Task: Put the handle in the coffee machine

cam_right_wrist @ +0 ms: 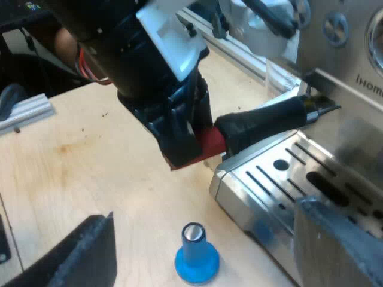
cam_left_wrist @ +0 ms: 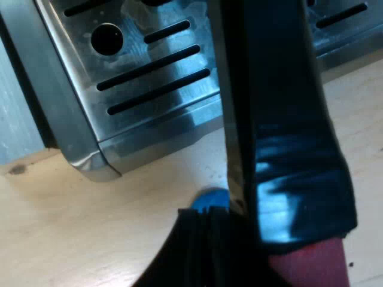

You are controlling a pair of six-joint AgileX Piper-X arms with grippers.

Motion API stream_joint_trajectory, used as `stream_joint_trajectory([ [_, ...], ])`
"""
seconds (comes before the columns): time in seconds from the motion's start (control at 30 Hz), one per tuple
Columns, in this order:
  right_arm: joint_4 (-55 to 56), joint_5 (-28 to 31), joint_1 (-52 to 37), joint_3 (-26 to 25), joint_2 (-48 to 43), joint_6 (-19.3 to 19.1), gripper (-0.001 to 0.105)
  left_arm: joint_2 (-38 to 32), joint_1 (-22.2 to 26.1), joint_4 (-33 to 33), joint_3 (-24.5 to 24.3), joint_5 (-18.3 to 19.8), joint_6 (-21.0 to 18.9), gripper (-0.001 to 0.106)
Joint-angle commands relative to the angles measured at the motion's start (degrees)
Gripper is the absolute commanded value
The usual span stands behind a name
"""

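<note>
Clamping the handle (cam_left_wrist: 311, 266) by its red end, the left gripper (cam_left_wrist: 257, 239) hangs over the tabletop (cam_left_wrist: 78, 227) just off the machine (cam_left_wrist: 149, 78), a blue tamper (cam_left_wrist: 209, 200) peeking out beneath. From the right wrist, the handle's dark length runs toward two o'clock under the machine's front; the right gripper (cam_right_wrist: 203, 212) gapes wide, empty, the tamper standing at its six o'clock.

brushed glossy metal drip tray (cam_left_wrist: 137, 86), pale smooth wood table (cam_left_wrist: 78, 221), glossy black handle (cam_left_wrist: 281, 119), blue plastic tamper (cam_right_wrist: 196, 254)
</note>
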Motion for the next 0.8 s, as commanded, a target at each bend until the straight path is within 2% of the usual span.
stream_joint_trajectory([
  [0.03, 1.9, -0.9, 0.1, -1.9, -0.5, -2.1, 0.064, 0.2, -3.3, -7.2, -0.3, 7.5, -4.3, 0.0],
  [0.27, 2.1, -2.1, 0.1, -2.0, -0.5, -2.2, 0.064, 0.2, -7.4, -12.2, -0.3, 7.2, -9.0, 0.0],
  [0.43, 2.1, -2.8, 0.1, -2.0, -0.5, -2.2, 0.064, 0.2, -10.3, -16.7, -0.3, 5.7, -14.5, 0.0],
  [0.8, 2.3, -3.3, 0.1, -2.0, -1.6, -2.2, 0.064, 0.2, -10.8, -20.7, -0.3, 8.6, -17.5, 0.0],
])
